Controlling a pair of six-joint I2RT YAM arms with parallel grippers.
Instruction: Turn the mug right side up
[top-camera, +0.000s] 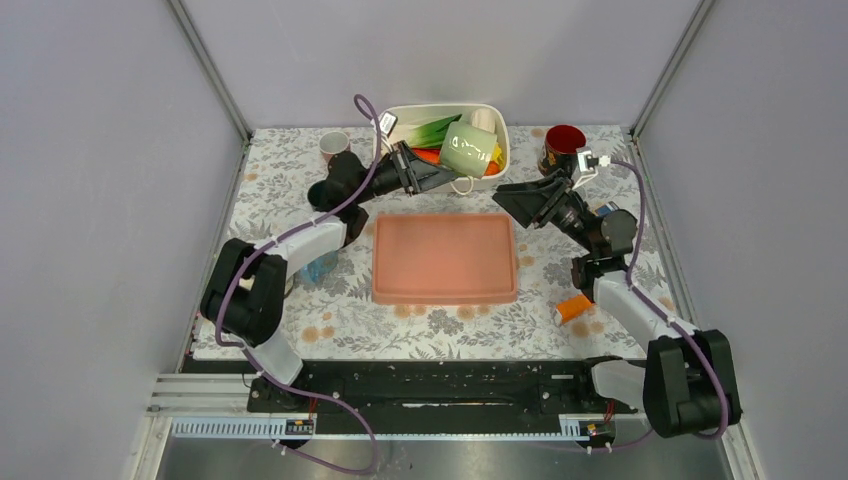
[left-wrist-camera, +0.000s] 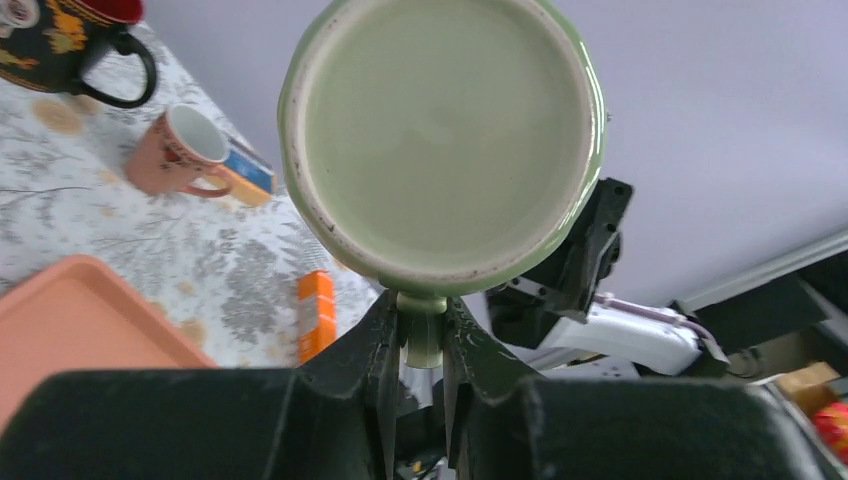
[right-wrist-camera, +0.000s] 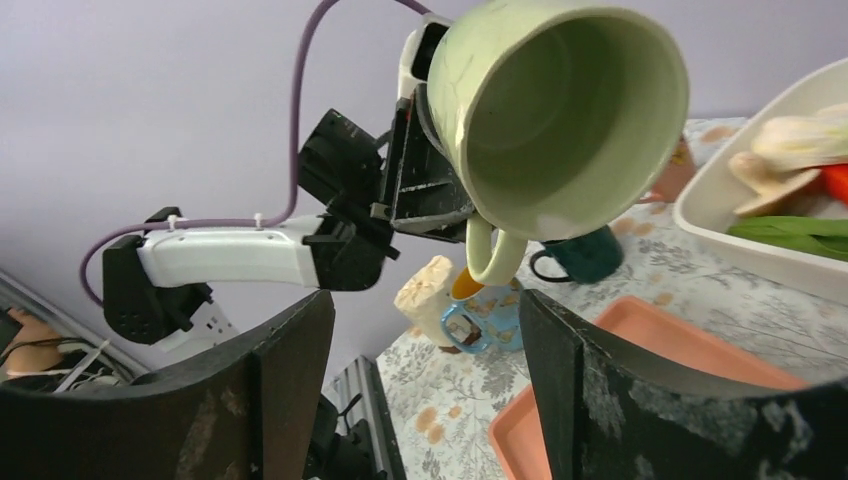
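A light green mug (top-camera: 466, 148) hangs in the air over the front edge of the white basket (top-camera: 400, 112). It lies on its side, handle down. My left gripper (top-camera: 447, 180) is shut on its handle. The left wrist view shows the mug's base (left-wrist-camera: 440, 130) filling the top, with the handle pinched at my left gripper (left-wrist-camera: 422, 340). My right gripper (top-camera: 508, 203) is open and empty, a short way right of the mug and facing it. The right wrist view looks into the mug's open mouth (right-wrist-camera: 560, 110), beyond my right gripper (right-wrist-camera: 425, 330).
A salmon tray (top-camera: 445, 258) lies mid-table below the mug. The basket holds a leek and other food. A dark red-rimmed mug (top-camera: 563, 148) stands back right, a pink mug (top-camera: 334, 146) back left. A blue mug (top-camera: 320, 268) and an orange block (top-camera: 574, 308) lie by the arms.
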